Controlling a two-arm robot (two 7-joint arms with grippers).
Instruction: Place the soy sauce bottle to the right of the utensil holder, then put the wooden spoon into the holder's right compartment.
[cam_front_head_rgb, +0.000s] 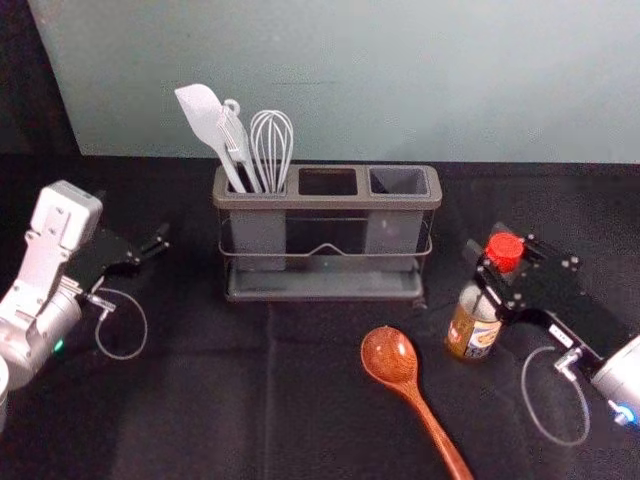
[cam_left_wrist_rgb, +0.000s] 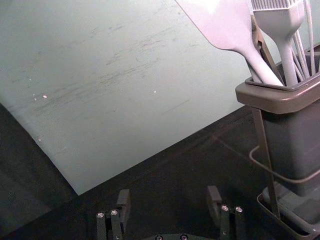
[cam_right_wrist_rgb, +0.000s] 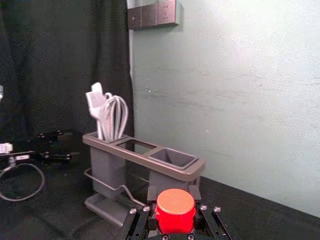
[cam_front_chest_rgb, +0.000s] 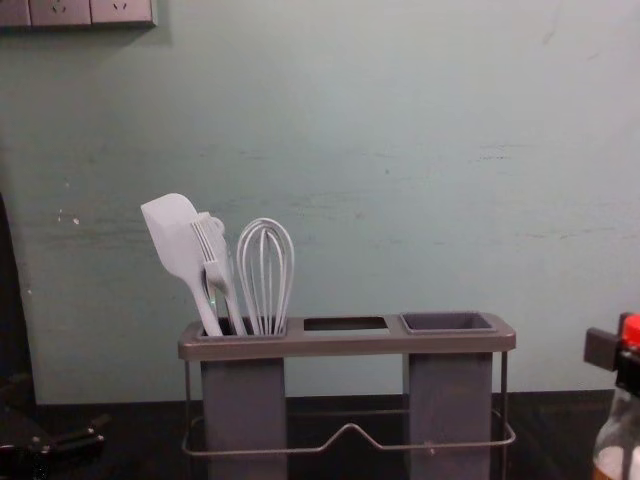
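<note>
The right gripper is reaching in from the right and clamping its fingers on the soy sauce bottle, just below the red cap. The bottle is standing roughly upright to the right of the utensil holder and a little nearer; whether its base is touching the table I cannot tell. The left gripper is hovering to the left of the holder, its fingers spreading well apart around bare air. The wooden spoon is lying on the table on the near side of the holder, left of the bottle, its bowl pointing far and its handle slanting near and to the right. In the holder's left compartment, a pale spatula, a brush-like utensil and a whisk are standing with their heads up, the spatula leaning left. A pale wall is rising on the far side.
</note>
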